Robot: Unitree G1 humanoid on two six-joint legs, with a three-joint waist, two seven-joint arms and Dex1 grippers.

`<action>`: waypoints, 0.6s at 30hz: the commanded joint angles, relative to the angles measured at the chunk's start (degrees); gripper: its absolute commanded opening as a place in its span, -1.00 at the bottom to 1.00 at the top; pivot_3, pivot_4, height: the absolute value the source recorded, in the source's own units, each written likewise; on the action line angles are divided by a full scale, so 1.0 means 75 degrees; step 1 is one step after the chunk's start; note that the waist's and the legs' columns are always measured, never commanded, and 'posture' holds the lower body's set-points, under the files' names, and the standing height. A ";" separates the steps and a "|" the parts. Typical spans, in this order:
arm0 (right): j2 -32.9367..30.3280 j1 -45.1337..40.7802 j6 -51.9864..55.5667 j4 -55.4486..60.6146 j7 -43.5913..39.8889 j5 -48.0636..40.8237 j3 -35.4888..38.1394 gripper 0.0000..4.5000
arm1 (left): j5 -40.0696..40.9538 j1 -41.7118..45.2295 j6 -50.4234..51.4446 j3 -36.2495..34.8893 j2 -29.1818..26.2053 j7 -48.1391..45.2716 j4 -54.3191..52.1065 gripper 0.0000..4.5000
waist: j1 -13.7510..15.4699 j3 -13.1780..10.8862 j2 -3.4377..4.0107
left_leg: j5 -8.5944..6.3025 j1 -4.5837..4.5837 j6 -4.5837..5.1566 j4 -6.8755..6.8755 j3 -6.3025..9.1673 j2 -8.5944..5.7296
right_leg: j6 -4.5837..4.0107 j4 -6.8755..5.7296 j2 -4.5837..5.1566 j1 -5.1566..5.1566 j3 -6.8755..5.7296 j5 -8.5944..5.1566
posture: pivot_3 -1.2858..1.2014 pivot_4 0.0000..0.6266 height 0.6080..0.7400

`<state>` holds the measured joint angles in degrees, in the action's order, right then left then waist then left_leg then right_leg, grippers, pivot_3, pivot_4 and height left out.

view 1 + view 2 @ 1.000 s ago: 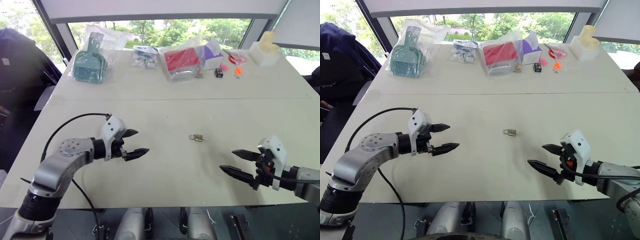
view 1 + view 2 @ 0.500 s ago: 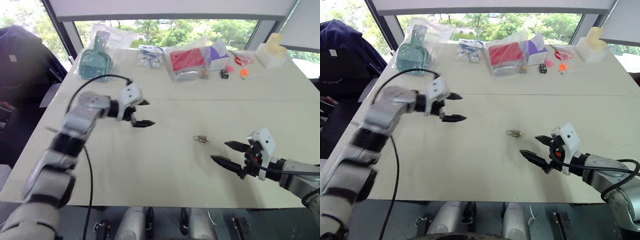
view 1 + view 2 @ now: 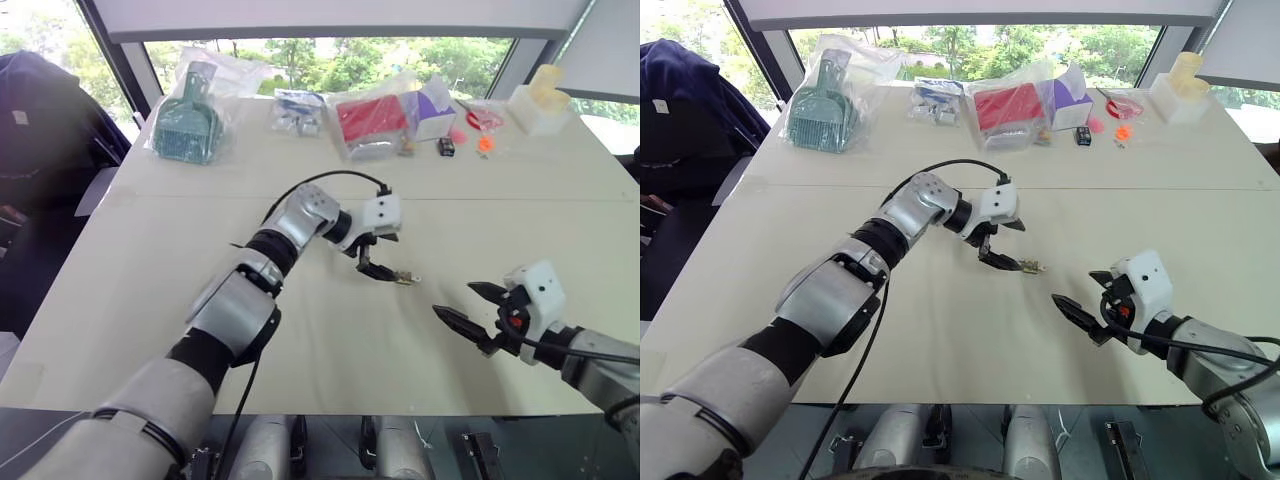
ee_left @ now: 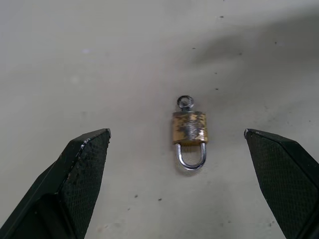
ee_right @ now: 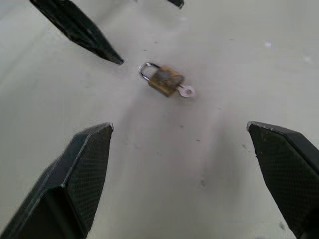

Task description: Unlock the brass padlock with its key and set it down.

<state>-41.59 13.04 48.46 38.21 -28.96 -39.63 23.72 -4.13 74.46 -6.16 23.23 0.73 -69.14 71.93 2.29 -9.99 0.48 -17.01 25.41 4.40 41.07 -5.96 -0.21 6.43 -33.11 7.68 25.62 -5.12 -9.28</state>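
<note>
Padlocks: one brass padlock (image 4: 189,128), lying flat on the table (image 3: 300,330), its silvery shackle closed.
Keys: one key (image 4: 185,103), its round head sticking out of the padlock's end opposite the shackle.
Padlock's place: near the table's middle, a little toward the robot's right, between the two grippers.
Grippers: two. The left gripper (image 3: 378,258) has its fingers spread wide and holds nothing; it hangs just beside the padlock, tips pointing down toward it, not touching. The right gripper (image 3: 470,306) is also spread wide and empty, nearer the front edge, apart from the padlock.
Far edge: a row of goods along the window side: one green plastic item in a bag (image 3: 185,125), one small clear bag (image 3: 296,110), one red box in a bag (image 3: 368,120), one purple-and-white box (image 3: 428,110), one small black object (image 3: 446,146), a few orange and pink bits (image 3: 484,143), one white holder (image 3: 538,100).
Open room: bare tabletop all around the padlock; a seam (image 3: 520,198) runs across the table beyond it.
Front edge: close below the right gripper.
</note>
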 commanded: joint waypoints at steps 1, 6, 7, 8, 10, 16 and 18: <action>0.0129 0.0175 0.0005 0.0497 0.0201 -0.0158 0.0394 0.98 | -0.0238 0.0290 -0.0149 -0.0223 0.0210 0.0195 0.0133 1.00 | -0.0001 0.0000 0.0000 | 0.0000 -0.0001 0.0000 0.0001 0.0001 0.0001 | 0.0000 0.0000 0.0000 -0.0001 0.0000 0.0000 | 0.03 -0.52 0.93; 0.0286 0.0305 0.0000 0.0637 0.0376 -0.0178 0.0371 0.98 | -0.0456 0.0263 0.0002 -0.0344 0.0580 0.0380 0.0288 1.00 | 0.0011 -0.0001 -0.0001 | 0.0000 0.0003 0.0001 0.0001 0.0001 -0.0002 | 0.0002 0.0002 0.0002 -0.0001 0.0000 -0.0001 | 0.03 -0.52 0.93; 0.0304 0.0277 -0.0003 0.0626 0.0408 -0.0171 0.0329 0.98 | -0.0572 0.0229 0.0025 -0.0311 0.0653 0.0491 0.0322 1.00 | 0.0012 -0.0001 -0.0001 | 0.0000 0.0003 0.0001 0.0001 0.0000 -0.0003 | 0.0002 0.0002 0.0003 -0.0001 0.0000 -0.0001 | 0.03 -0.52 0.93; 0.0314 0.0237 -0.0005 0.0611 0.0438 -0.0167 0.0290 0.98 | -0.0724 0.0185 0.0029 -0.0234 0.0715 0.0620 0.0357 1.00 | 0.0013 -0.0001 -0.0002 | 0.0000 0.0003 0.0001 0.0002 0.0000 -0.0004 | 0.0002 0.0002 0.0003 -0.0001 0.0001 -0.0001 | 0.03 -0.52 0.93; 0.0324 0.0169 -0.0006 0.0584 0.0482 -0.0171 0.0246 0.98 | -0.1020 0.0121 0.0069 -0.0090 0.0794 0.0802 0.0421 1.00 | 0.0007 -0.0001 -0.0002 | -0.0001 0.0002 0.0001 0.0005 0.0000 -0.0004 | 0.0002 0.0002 0.0003 -0.0004 0.0000 -0.0001 | 0.03 -0.52 0.93; 0.0362 0.0101 -0.0017 0.0591 0.0613 -0.0196 0.0169 0.98 | -0.1652 0.0020 0.0431 0.0117 0.0999 0.1246 0.0589 1.00 | 0.0014 0.0001 -0.0002 | -0.0001 0.0000 0.0002 0.0004 0.0003 -0.0001 | 0.0002 0.0002 0.0001 -0.0005 0.0000 -0.0001 | 0.03 -0.52 0.93; 0.0389 0.0100 -0.0013 0.0617 0.0668 -0.0211 0.0146 1.00 | -0.1759 -0.0021 0.0525 0.0126 0.1039 0.1353 0.0611 0.63 | 0.0025 0.0005 -0.0008 | -0.0001 -0.0007 0.0002 0.0006 0.0005 -0.0002 | 0.0001 0.0005 0.0002 -0.0017 -0.0001 -0.0002 | 0.03 -0.52 0.93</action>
<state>-39.21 14.07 48.60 41.18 -24.39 -40.78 24.43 -14.70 74.68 -3.63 22.95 8.32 -61.42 75.87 2.48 -9.96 0.42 -17.02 25.33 4.42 41.14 -5.91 -0.23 6.44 -33.06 7.70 25.44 -5.13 -9.30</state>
